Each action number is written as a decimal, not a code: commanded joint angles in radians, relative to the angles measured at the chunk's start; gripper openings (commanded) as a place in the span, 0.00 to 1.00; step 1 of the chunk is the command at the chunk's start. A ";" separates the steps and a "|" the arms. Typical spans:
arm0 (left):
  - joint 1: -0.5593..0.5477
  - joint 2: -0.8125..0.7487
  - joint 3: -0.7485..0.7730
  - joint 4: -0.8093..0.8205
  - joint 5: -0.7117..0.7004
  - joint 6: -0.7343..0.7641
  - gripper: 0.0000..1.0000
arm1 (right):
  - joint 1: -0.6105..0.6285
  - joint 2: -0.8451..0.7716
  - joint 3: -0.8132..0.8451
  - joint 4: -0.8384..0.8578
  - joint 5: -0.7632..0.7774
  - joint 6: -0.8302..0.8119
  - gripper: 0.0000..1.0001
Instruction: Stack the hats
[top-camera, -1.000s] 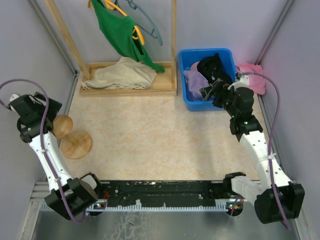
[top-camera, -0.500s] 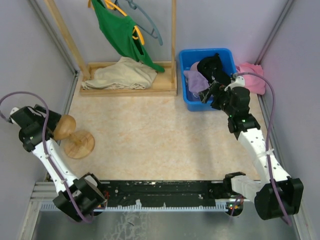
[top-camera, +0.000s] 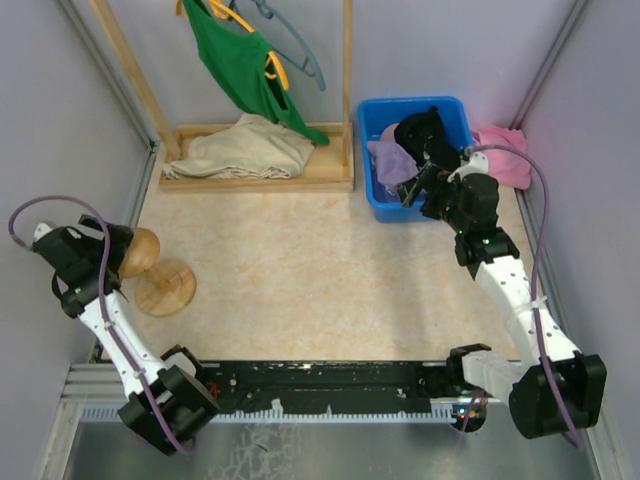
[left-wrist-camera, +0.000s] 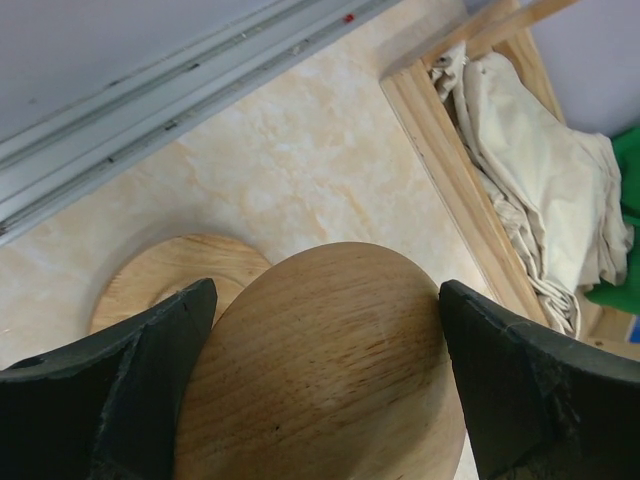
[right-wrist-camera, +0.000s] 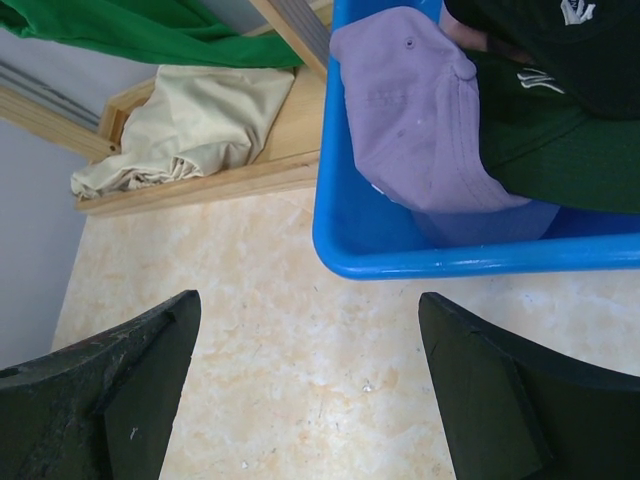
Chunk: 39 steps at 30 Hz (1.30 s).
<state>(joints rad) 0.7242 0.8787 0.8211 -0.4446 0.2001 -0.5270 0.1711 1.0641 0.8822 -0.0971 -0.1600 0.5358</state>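
lavender cap (right-wrist-camera: 420, 120), brim toward bin's (right-wrist-camera: 450, 262) near wall

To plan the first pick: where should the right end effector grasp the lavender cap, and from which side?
Pinch the lavender cap by its domed crown, probably from above: the walls of the blue bin block the sides, and a black cap crowds one edge.

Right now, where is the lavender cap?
In the top view the lavender cap lies far right, inside the blue bin, left of a black cap, just beyond the right pincer.
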 joint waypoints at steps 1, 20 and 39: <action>-0.003 -0.009 -0.040 -0.081 0.135 0.031 0.97 | 0.024 -0.004 -0.013 0.064 -0.006 0.016 0.90; -0.007 -0.061 -0.186 0.013 0.423 -0.053 0.94 | 0.114 -0.007 -0.041 0.075 0.044 0.007 0.90; -0.479 0.055 -0.245 0.270 0.271 -0.260 0.88 | 0.120 0.015 -0.043 0.083 0.043 0.005 0.90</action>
<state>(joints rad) 0.3237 0.8963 0.6449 -0.1429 0.5144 -0.7536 0.2794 1.0752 0.8356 -0.0685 -0.1181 0.5503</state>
